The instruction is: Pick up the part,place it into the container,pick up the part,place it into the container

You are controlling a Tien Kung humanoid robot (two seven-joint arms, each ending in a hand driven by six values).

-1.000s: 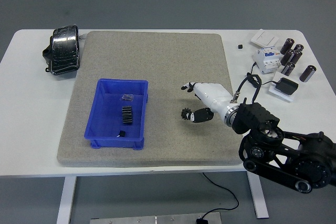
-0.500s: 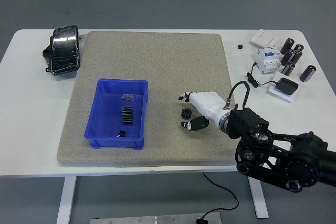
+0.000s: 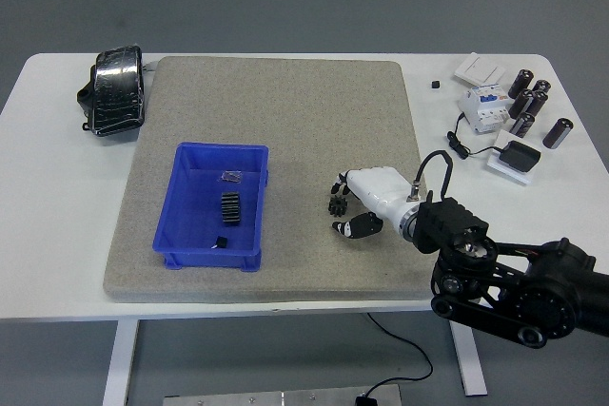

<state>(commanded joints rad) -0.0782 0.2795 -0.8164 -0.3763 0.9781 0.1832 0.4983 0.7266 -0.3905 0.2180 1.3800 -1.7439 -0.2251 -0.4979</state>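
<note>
Head view, standing over the desk (image 3: 57, 263): the right hand (image 3: 366, 199) has reached in from the lower right and sits low over the grey mat (image 3: 276, 111), fingers (image 3: 350, 227) curled down around a small black gear (image 3: 336, 204). From here I cannot tell whether they actually pinch it or only cage it; the gear looks to be lying on the mat between the upper fingers and the thumb side. The blue bin (image 3: 195, 235) stands well apart to the left on the same mat, with 3 small dark parts already inside. The left arm is nowhere in sight.

I'd judge this the closing-in part of a pick. To do it well, the fingers should meet the gear evenly on opposite sides, low enough that it cannot squirt out sideways. Then lift straight up before swinging left, carrying it high enough to clear the bin's near wall.
</note>
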